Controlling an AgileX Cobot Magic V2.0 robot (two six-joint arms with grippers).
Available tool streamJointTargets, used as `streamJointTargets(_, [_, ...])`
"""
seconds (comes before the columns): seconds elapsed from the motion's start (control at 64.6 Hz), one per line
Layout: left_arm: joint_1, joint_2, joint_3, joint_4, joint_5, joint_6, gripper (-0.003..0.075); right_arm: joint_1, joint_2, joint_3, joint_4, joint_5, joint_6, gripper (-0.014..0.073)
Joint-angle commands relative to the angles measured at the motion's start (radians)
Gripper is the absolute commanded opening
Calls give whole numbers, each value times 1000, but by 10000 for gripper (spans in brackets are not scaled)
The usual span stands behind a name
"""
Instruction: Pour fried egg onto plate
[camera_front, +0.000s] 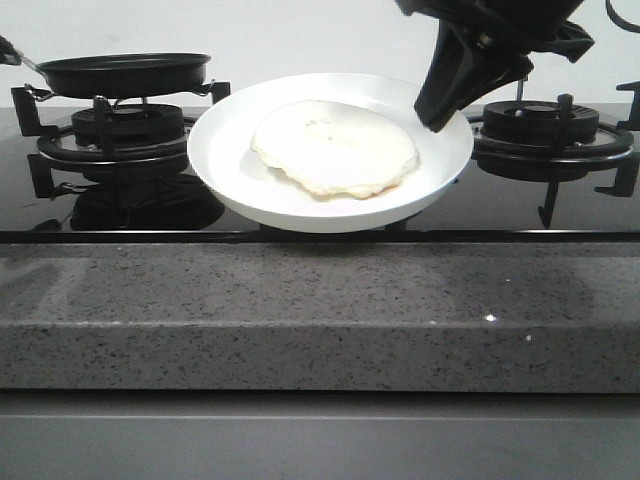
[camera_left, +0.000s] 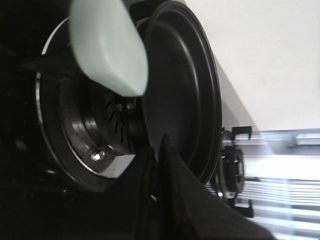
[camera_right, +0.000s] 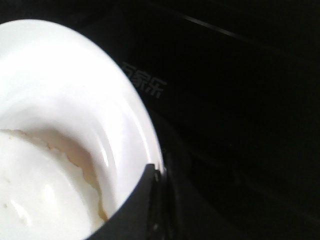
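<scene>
Your fried egg (camera_front: 335, 148) already lies flat in the middle of the plate (camera_front: 240, 195), so the pour looks done and the risk now sits with the plate itself. The right pincer (camera_front: 437, 117) is pinching the plate's rim on the side toward the right burner (camera_front: 540, 128), and the plate appears to be held slightly above the glass hob (camera_front: 150, 215) rather than resting on it. Held by one edge only, it could tip away from that grip; if it tilts, the egg will likely slide toward the low rim. Lower it level before you let go.

On the far side of the plate, the frying pan (camera_front: 125, 72) rides over the left burner (camera_front: 125, 125). From the left wrist view the left pincer (camera_left: 159, 150) seems pressed together near the pan, but I cannot tell for certain whether there is anything between its tips or whether the pan has been released. If the pan is still held, letting go too soon may land it off-centre on the grate.
</scene>
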Motion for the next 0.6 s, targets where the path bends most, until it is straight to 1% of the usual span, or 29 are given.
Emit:
streamJointTargets(0.0, [3,-116,-24,-1,-20,-11,20,-2,-41,-26,32,-46,-8,-57])
streamJointTargets(0.17, [1,-250,23,128,-108,1,18,-2,-41,-26,32,-46,-8,-57])
streamJointTargets(0.279, [-24,-350,63,222,-181,1,-20,-2,-41,-26,32,-46,-8,-57])
streamJointTargets(0.325, [-42,-390,80,262,-212,1,-20,-2,-41,-26,32,-46,-8,-57])
streamJointTargets(0.403, [-82,-465,103,349,-263,1,-20,-2,-41,-26,32,-46,-8,-57])
streamJointTargets(0.589, [-225,-620,165,588,-363,-1,-20,-2,-41,-26,32,-46,-8,-57])
